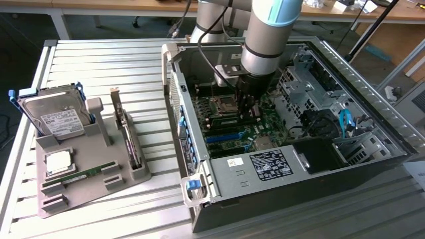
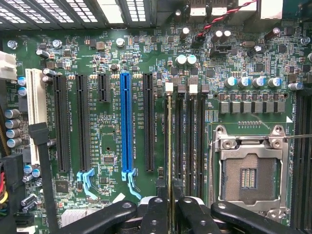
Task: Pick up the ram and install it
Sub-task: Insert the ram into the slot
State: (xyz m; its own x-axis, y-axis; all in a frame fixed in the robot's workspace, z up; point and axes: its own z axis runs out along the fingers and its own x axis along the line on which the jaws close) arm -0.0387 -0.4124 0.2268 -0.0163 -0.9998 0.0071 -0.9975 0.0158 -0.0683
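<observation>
My gripper (image 1: 247, 115) reaches down into the open computer case (image 1: 371, 94), just over the motherboard's memory slots (image 2: 190, 141). Its two black fingers (image 2: 155, 210) are closed on a thin green ram (image 2: 169, 146), seen edge-on. That stick stands upright along the memory slot farthest from the processor socket (image 2: 248, 170); I cannot tell whether it is seated. A second green stick (image 1: 81, 175) stands on its long edge in the grey holder (image 1: 99, 194) outside the case, at the exterior view's left.
The holder also carries a hard drive (image 1: 56, 117), a square silver processor chip (image 1: 58, 162) and an upright expansion card (image 1: 126, 134). A blue expansion slot (image 2: 126, 122) and black slots run beside the memory slots. The power supply (image 1: 265, 167) sits at the case's near side.
</observation>
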